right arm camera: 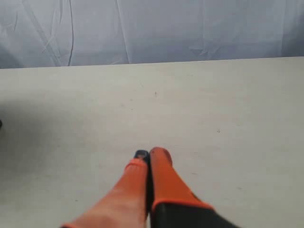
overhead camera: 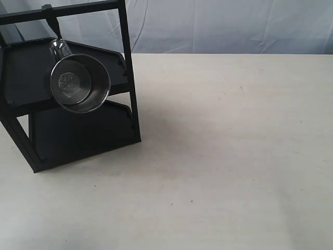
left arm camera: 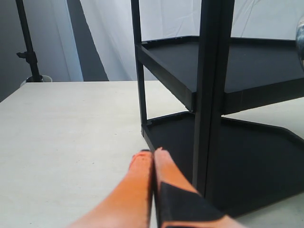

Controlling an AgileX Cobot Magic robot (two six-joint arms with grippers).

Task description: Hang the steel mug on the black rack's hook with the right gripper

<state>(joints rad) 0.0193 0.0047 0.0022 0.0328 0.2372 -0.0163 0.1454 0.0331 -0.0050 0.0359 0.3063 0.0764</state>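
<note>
The steel mug (overhead camera: 79, 83) hangs by its thin looped handle (overhead camera: 59, 48) from the hook (overhead camera: 52, 23) under the top crossbar of the black rack (overhead camera: 127, 83), its open mouth and stamped base facing the exterior camera. No gripper touches it, and neither arm shows in the exterior view. My right gripper (right arm camera: 149, 154) is shut and empty over bare tabletop, with the rack out of its view. My left gripper (left arm camera: 152, 153) is shut and empty, close to the rack's front post (left arm camera: 211, 95). A sliver of the mug (left arm camera: 301, 38) shows at the edge of the left wrist view.
The cream tabletop (overhead camera: 234, 156) stretches to the right of the rack. A white cloth backdrop (overhead camera: 223, 26) hangs behind the table. A black stand (left arm camera: 28, 52) rises beyond the table's far edge in the left wrist view.
</note>
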